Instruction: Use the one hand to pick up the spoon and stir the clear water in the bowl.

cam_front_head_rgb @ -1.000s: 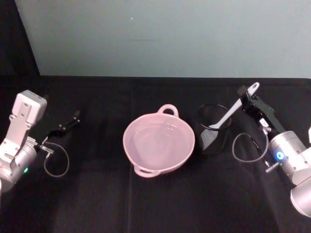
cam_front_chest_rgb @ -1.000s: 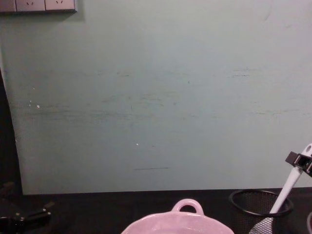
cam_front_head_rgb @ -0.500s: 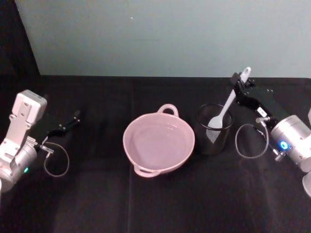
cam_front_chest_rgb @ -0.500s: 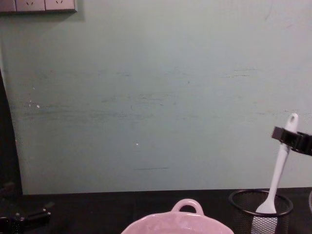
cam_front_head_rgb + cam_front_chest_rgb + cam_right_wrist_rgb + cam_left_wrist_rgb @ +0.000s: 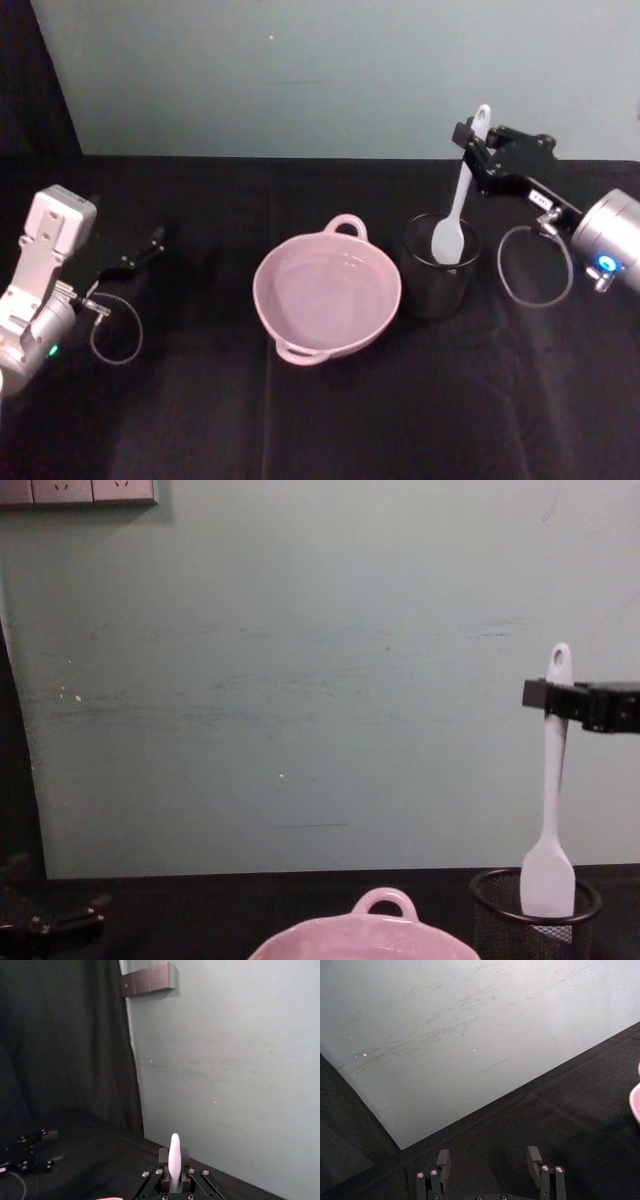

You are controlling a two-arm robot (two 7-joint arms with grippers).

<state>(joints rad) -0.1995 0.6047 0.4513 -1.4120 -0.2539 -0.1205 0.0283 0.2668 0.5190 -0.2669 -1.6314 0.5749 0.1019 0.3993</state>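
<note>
**While the spoon hangs upright, the bowl waits at nine o'clock**

With my right gripper [image 5: 472, 140] clamped on the spoon [image 5: 457, 205] just below the hole in its handle, the long axis runs straight from twelve to six: handle end up, flat blade down. The blade hangs in the mouth of the black mesh cup [image 5: 438, 285].

Now the relation that matters. From the cup, the pink bowl [image 5: 260, 280] sits just beside it at nine o'clock, so from my gripper it lies down toward eight. The water [image 5: 325, 300] barely shows against the pink. My read is that the coming move is a carry toward nine o'clock, then a descent. Neither arm is plainly the nearer one. My left gripper [image 5: 487, 1157] is parked well out past the bowl at nine o'clock, low over the counter [image 5: 400, 420], fingers spread with nothing between them.

Each view adds something. The head view gives me the sideways gap between cup and bowl, but not how high the blade hangs. The chest view supplies that: the blade's lower edge sits below the cup's rim, so it is not yet fully clear. The right wrist view adds the grip itself, with the white handle pinched dead centre between my fingers.
</note>
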